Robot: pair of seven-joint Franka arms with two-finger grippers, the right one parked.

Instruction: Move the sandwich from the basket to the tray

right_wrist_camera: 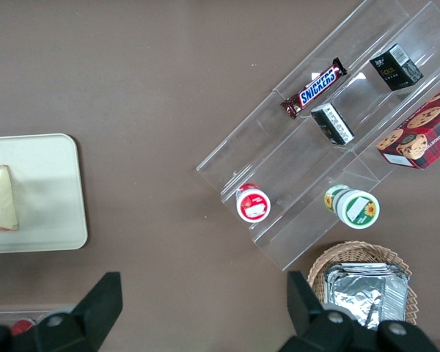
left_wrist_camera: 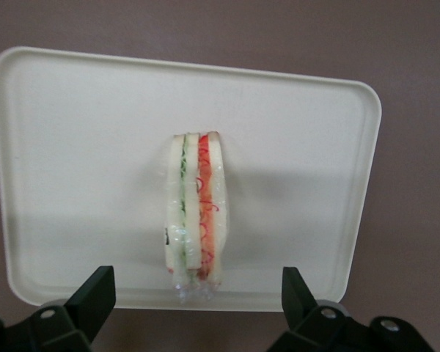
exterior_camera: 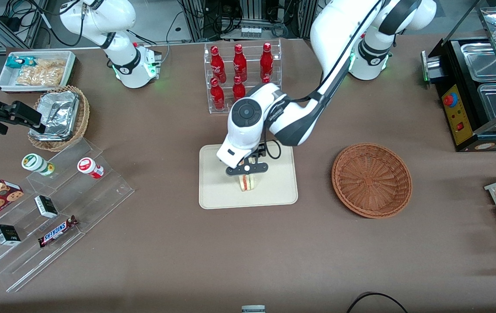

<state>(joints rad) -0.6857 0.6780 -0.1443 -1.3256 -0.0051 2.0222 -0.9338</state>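
Observation:
The sandwich [exterior_camera: 247, 182] [left_wrist_camera: 196, 209] stands on its edge on the cream tray [exterior_camera: 274, 191] [left_wrist_camera: 81, 147], its red, white and green layers showing. Directly above it hangs my left gripper [exterior_camera: 246, 170] [left_wrist_camera: 194, 304], open, with both black fingers [left_wrist_camera: 95, 293] spread wide and apart from the sandwich. Nothing is held between them. The reddish-brown wicker basket [exterior_camera: 372, 179] sits empty on the table, toward the working arm's end. In the right wrist view the sandwich [right_wrist_camera: 0, 199] lies on the tray [right_wrist_camera: 55, 198].
A clear rack of red bottles [exterior_camera: 239, 71] stands farther from the front camera than the tray. A clear tiered shelf with snacks [exterior_camera: 52, 208] and a lighter basket with a foil container [exterior_camera: 59, 116] lie toward the parked arm's end. A black food warmer [exterior_camera: 478, 91] stands toward the working arm's end.

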